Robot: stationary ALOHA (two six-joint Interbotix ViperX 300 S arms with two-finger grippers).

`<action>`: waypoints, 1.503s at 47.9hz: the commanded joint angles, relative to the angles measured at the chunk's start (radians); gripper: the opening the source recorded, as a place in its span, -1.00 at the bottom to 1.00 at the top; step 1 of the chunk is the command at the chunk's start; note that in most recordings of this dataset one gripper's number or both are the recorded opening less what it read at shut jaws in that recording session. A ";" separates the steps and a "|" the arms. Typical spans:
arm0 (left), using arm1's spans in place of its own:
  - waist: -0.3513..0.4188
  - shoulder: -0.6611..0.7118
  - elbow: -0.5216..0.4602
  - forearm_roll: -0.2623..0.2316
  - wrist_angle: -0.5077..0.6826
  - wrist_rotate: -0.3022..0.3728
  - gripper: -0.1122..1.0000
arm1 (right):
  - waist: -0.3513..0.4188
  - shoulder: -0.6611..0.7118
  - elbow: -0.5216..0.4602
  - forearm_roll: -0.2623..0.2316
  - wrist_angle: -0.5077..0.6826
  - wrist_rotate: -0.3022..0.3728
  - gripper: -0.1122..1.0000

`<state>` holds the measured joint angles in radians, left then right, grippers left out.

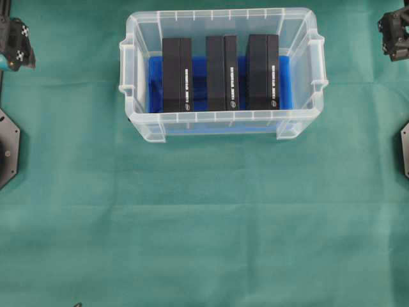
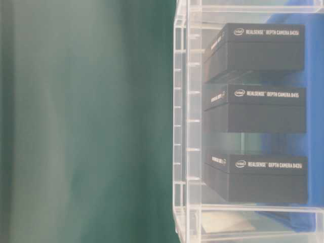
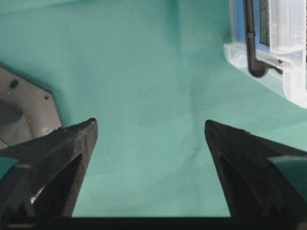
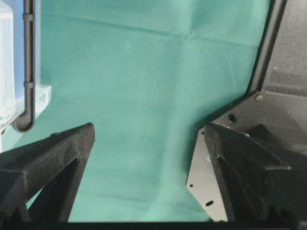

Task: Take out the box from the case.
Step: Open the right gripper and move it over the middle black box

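Overhead view, case (image 1: pixel 300 125) with 3 boxes mid-table, left gripper (image 3: pixel 151 132) and right gripper (image 4: pixel 148 132) spread, well apart.

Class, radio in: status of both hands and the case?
Left hand open, empty. Right hand open, empty. Three black boxes upright in the case. Nothing blocking.

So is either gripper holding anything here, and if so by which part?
Nothing is held: the left gripper and right gripper are open over bare cloth.
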<state>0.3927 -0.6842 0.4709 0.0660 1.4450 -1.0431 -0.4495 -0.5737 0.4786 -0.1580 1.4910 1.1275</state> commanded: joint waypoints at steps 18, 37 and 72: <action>-0.002 0.002 -0.012 0.000 -0.002 0.000 0.97 | -0.003 0.000 -0.009 -0.008 0.000 0.003 0.91; -0.003 0.002 -0.012 -0.002 0.002 -0.002 0.97 | -0.003 0.000 -0.009 -0.008 0.011 0.003 0.91; -0.002 0.037 -0.029 -0.002 0.011 -0.005 0.97 | 0.100 0.241 -0.167 0.021 -0.126 0.110 0.90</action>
<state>0.3927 -0.6550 0.4679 0.0660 1.4542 -1.0492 -0.3758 -0.3758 0.3728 -0.1365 1.3837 1.2318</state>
